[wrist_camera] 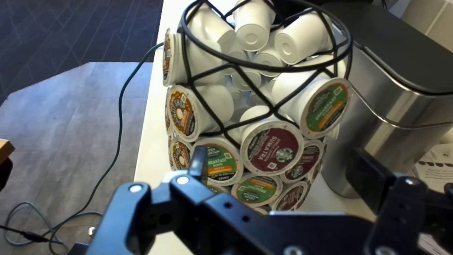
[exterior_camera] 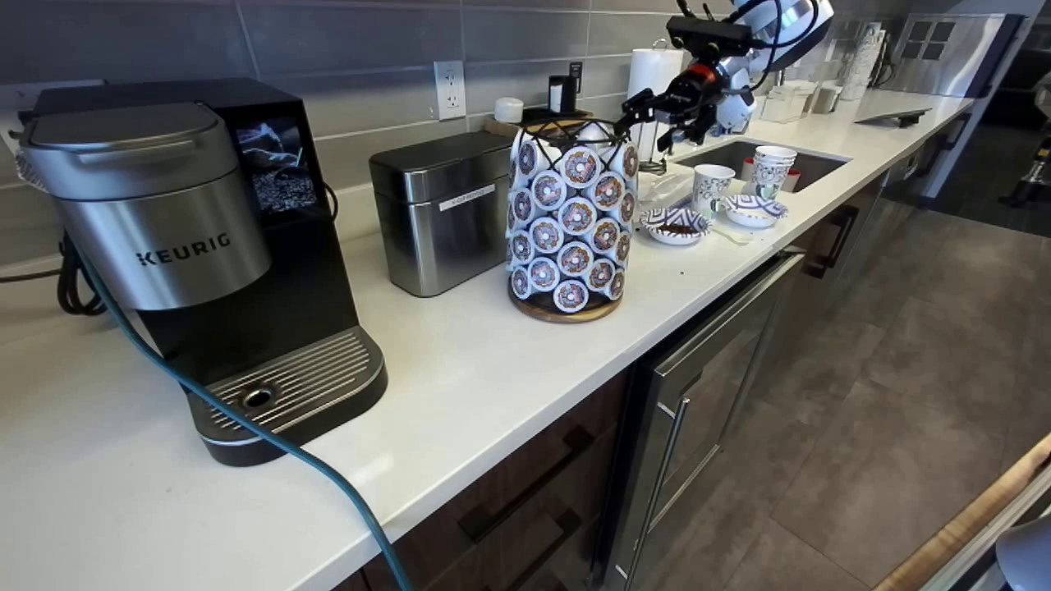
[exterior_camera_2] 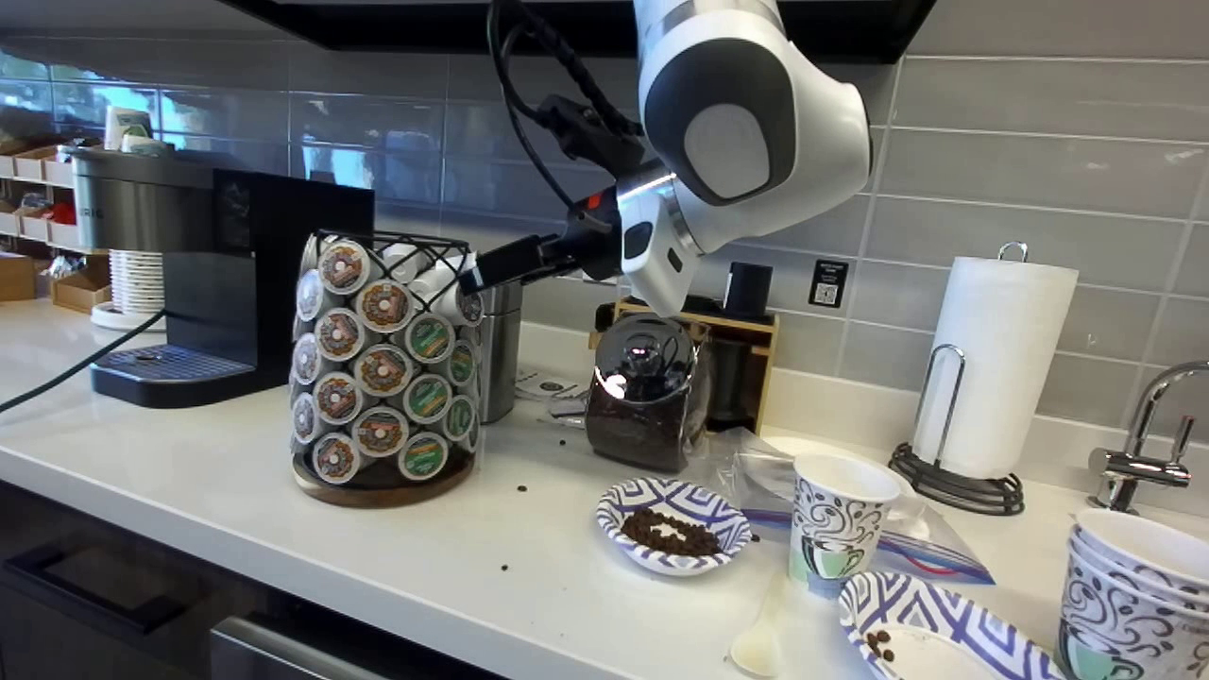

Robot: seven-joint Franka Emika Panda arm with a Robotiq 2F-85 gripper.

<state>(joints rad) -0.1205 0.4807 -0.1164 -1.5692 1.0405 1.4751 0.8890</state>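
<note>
Black and open-meshed, the rack [wrist_camera: 273, 109] stood upright on the table [exterior_camera_2: 425, 557], its round wooden base [exterior_camera_2: 385, 493] lying flat, probably for steadiness. Coffee pods [wrist_camera: 272, 148] lay sideways in its gaps, lids outward, seemingly held because their rims were too wide to slip through; loose pods [wrist_camera: 252, 33] heaped inside the top leaned every way, with no slots to order them. Spread wide and gripping nothing, the hand [wrist_camera: 283, 168] was at the right of the rack's upper rim in both exterior views. Whether a fingertip touched the rack could not be told, since the fingers overlapped it there. In an exterior view, the metal bin [exterior_camera: 447, 222] stood left of the rack and behind it, its right end covered. Pods deeper in the heap were hidden, and the stack of cups [exterior_camera_2: 1129, 609], at the right in an exterior view, was cut off at the edge.
</note>
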